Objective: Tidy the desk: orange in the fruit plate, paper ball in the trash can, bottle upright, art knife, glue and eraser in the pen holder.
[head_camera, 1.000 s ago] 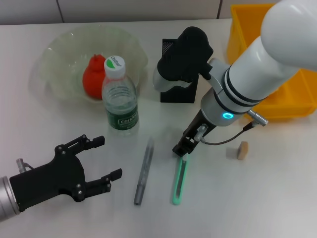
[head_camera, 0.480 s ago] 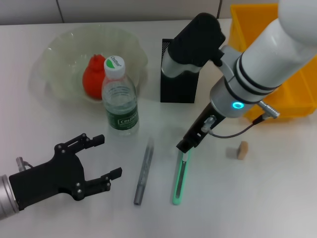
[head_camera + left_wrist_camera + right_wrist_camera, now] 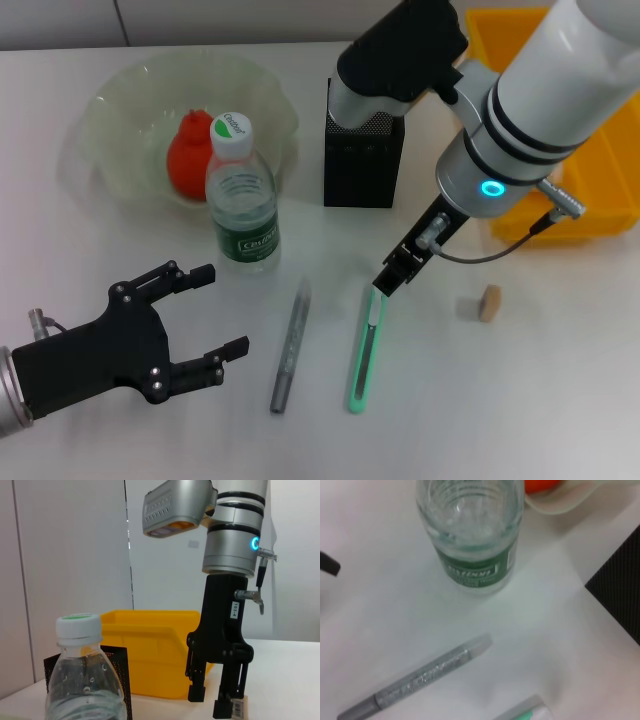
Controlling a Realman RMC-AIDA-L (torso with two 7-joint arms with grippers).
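Observation:
The orange point(image 3: 188, 158) lies in the translucent fruit plate point(image 3: 120, 110) at the back left. In front of the plate the bottle point(image 3: 242, 200) stands upright, also seen as the bottle point(image 3: 470, 530) from the right wrist. The green art knife point(image 3: 364, 350) and the grey pen-shaped glue point(image 3: 290, 345) lie side by side on the table. The small tan eraser point(image 3: 488, 302) is to their right. My right gripper point(image 3: 398, 272) hangs open just above the knife's far end, holding nothing. Near the front left, my left gripper point(image 3: 220, 310) rests open and empty. The paper ball is out of view.
The black mesh pen holder point(image 3: 363, 150) stands behind the knife, under my right arm's elbow. The yellow trash can point(image 3: 570, 180) fills the back right corner. The right wrist view shows the glue point(image 3: 420, 680) and the knife's tip point(image 3: 525, 711).
My right gripper has lifted up and to the right, off the knife's far end, which now shows. The knife still lies on the table. The left arm barely moved.

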